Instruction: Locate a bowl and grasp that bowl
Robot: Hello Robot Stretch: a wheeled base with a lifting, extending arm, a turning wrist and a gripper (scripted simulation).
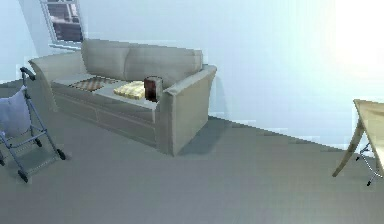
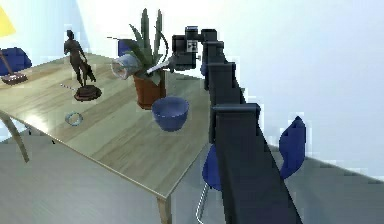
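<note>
End effector: my end effector point(image 2: 152, 69) reaches over the bench point(image 2: 110, 140) at the far end of my arm point(image 2: 235, 130). Things stand at or behind its fingers, so I cannot tell whether it is released, clenched, or grasping anything.
Statue: a dark figure statue point(image 2: 80, 62) stands toward the bench's far left edge.
Small glassy thing: a small glassy thing point(image 2: 73, 119) lies near the bench's near edge, in front of the statue.
Clear rounded thing: a clear rounded thing point(image 2: 125, 68) shows between the statue and the plant, near my fingers. I cannot tell whether they touch.
Potted plant: a potted plant point(image 2: 150, 88) stands mid-bench, right at my fingers.
Bowl: the blue bowl point(image 2: 170, 112) stands upright on the bench toward its right edge, just nearer than the pot and left of my arm.
Blue chair: a blue chair point(image 2: 292, 145) stands off the bench's right edge.
Sofa: in the forward view a grey sofa point(image 1: 130, 85) sits under a window point(image 1: 65, 20), with a cushion point(image 1: 128, 90) on its seat.
</note>
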